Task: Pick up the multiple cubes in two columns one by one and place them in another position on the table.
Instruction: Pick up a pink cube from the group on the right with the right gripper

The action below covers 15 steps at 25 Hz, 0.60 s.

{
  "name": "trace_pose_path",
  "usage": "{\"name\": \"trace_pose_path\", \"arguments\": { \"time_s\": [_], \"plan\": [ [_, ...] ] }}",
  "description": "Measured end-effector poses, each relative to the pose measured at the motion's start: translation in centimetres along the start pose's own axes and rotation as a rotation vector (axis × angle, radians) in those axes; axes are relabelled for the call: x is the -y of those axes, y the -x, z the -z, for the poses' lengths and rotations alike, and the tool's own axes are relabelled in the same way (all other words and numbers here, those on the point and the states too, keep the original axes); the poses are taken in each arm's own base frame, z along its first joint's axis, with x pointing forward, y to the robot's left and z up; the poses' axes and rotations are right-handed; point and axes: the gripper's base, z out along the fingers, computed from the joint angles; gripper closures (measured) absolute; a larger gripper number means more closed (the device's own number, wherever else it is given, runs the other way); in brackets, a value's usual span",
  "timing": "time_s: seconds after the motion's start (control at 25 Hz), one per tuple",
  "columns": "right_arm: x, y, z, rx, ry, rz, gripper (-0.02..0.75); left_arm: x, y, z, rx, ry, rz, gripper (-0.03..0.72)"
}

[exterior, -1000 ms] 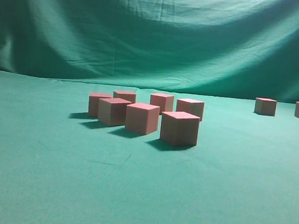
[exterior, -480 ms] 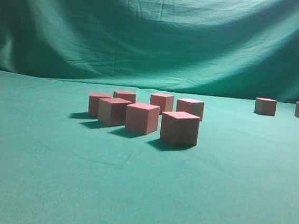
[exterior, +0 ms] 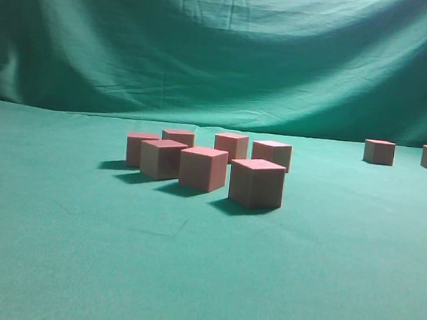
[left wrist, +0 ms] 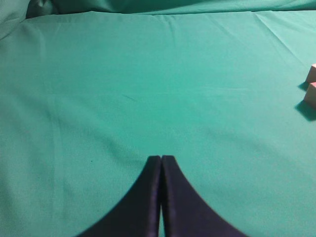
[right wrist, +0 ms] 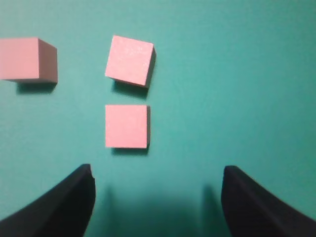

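Jaws of my right gripper (right wrist: 157,197) stand wide apart with nothing between them, hanging above three cubes (right wrist: 127,126) on the table (right wrist: 237,89); the nearest lies just beyond the left jaw. My left gripper (left wrist: 161,163) has its jaws pressed together over bare cloth, two cubes far right.
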Motion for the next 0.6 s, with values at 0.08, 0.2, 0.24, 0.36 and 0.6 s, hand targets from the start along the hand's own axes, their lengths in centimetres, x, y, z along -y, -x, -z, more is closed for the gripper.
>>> {"name": "trace_pose_path", "arguments": {
  "time_s": [0.08, 0.2, 0.24, 0.36, 0.6],
  "plan": [
    [-0.3, 0.4, -1.5, -0.007, 0.016, 0.032, 0.198, 0.0, 0.0, 0.0, 0.000, 0.000, 0.000, 0.688],
    [-1.1, 0.6, -3.4, -0.027, 0.032, 0.068, 0.198, 0.0, 0.0, 0.0, 0.000, 0.000, 0.000, 0.688],
    [-1.3, 0.7, -3.9, -0.030, 0.035, 0.077, 0.198, 0.0, 0.0, 0.0, 0.000, 0.000, 0.000, 0.688],
    [-2.0, 0.7, -5.4, -0.043, 0.041, 0.107, 0.198, 0.0, 0.0, 0.0, 0.000, 0.000, 0.000, 0.688],
    [-1.8, 0.7, -6.3, -0.041, 0.024, 0.122, 0.198, 0.0, 0.0, 0.0, 0.000, 0.000, 0.000, 0.688]
  ]
}}
